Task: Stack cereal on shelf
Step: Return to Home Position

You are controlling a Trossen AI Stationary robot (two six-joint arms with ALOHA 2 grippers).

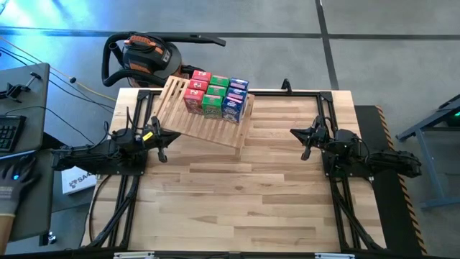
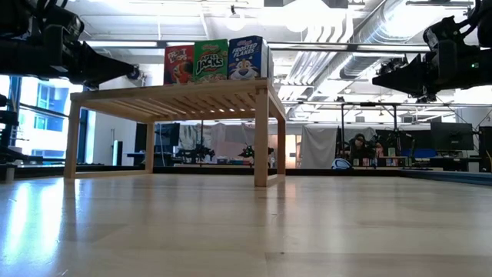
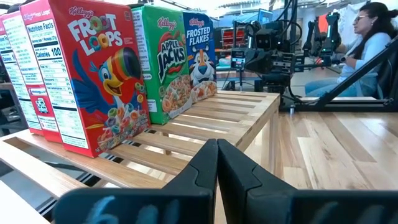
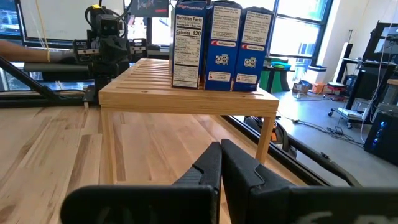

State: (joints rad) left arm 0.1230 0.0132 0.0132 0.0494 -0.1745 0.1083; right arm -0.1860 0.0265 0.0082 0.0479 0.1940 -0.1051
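Cereal boxes are gathered upright in one tight block on the far part of the shelf point(image 1: 194, 124), which is set askew at the far side of the table point(image 1: 244, 194). The block is sorted by colour: red boxes point(image 1: 195, 92) on the left, green boxes point(image 1: 214, 96) in the middle and blue-and-white boxes point(image 1: 235, 98) on the right. In the right wrist view, three blue-and-white boxes are seen touching side by side.

The left gripper point(image 1: 162, 142) is held over the table just beside the shelf's near left edge. It is clear of the boxes, and its jaws are pressed together on nothing. The right gripper point(image 1: 302, 141) is held well apart from the shelf over the right side of the table, its jaws likewise pressed together and empty.

A seated person point(image 3: 372, 38) is seen beyond the table in the left wrist view.
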